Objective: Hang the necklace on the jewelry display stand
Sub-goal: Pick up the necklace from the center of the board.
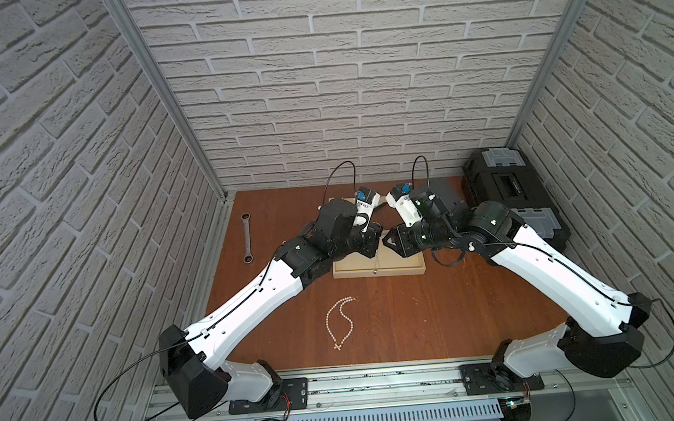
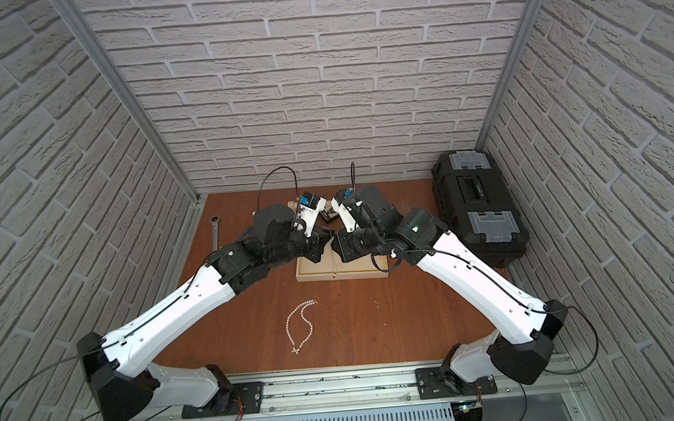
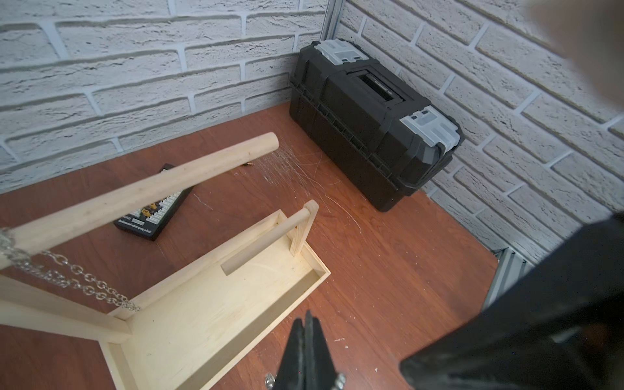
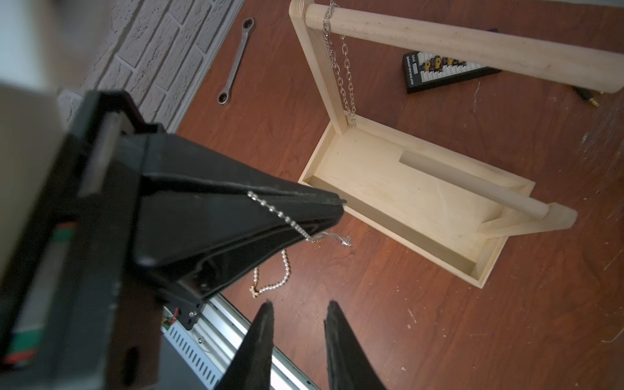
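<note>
A wrench (image 1: 247, 238) lies at the left of the tabletop (image 1: 419, 316). Nearer the front, a pearl necklace (image 1: 339, 321) lies loose, well apart from the jewelry display stand (image 1: 403, 271). The left jaws are pressed together on a fine chain necklace (image 4: 280, 212). It dangles over the stand's tray, ending in what looks like a small gold pendant, and is not on the dowel bar (image 4: 456, 44). A heavier link chain (image 4: 346, 74) hangs from that bar beside the upright post. The right jaws stand partly apart with nothing between them, just beside the left pair. A black toolbox (image 1: 508, 192) sits in the far right corner.
</note>
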Robot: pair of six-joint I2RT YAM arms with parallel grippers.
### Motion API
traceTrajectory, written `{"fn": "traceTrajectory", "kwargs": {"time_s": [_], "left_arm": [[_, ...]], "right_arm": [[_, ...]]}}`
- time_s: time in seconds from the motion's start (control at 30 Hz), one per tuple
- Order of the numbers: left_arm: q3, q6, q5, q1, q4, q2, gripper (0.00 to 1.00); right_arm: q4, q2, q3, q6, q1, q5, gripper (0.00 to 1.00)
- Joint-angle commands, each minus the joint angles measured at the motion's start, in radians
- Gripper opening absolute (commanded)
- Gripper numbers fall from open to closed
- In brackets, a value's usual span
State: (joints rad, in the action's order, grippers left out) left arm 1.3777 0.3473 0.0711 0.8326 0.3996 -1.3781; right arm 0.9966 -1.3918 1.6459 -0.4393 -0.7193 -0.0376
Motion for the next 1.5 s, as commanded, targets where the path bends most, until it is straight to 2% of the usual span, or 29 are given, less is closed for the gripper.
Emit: {"fn": "traceTrajectory", "kwargs": {"time_s": [0.0,0.2,0.57,0.7,1.1,1.47], "left_arm": [[0.079,-0.056,-0.014,0.0,0.109,-0.026,0.0],[0.2,-0.082,-0.01,-0.001,0.206,-0.062,0.0],[0.459,-0.141,-0.071,-0.002,0.41,-0.209,0.0],[0.533,-0.168,-0.091,-0.002,0.461,-0.249,0.0],[0.62,-0.178,-0.083,0.004,0.522,-0.283,0.0],[0.649,-0.185,-0.084,0.007,0.561,-0.302,0.0]], "right_arm": [[-0.088,0.07,-0.05,0.038,0.009,0.078,0.41],[-0.176,0.082,-0.067,0.085,0.043,0.114,0.42],[-0.293,0.05,-0.065,0.114,0.065,0.002,0.4],[-0.307,0.051,-0.079,0.125,0.067,0.0,0.4],[-0.349,0.032,-0.111,0.132,0.098,0.023,0.4],[-0.409,-0.007,-0.129,0.101,0.109,-0.034,0.39]]}}
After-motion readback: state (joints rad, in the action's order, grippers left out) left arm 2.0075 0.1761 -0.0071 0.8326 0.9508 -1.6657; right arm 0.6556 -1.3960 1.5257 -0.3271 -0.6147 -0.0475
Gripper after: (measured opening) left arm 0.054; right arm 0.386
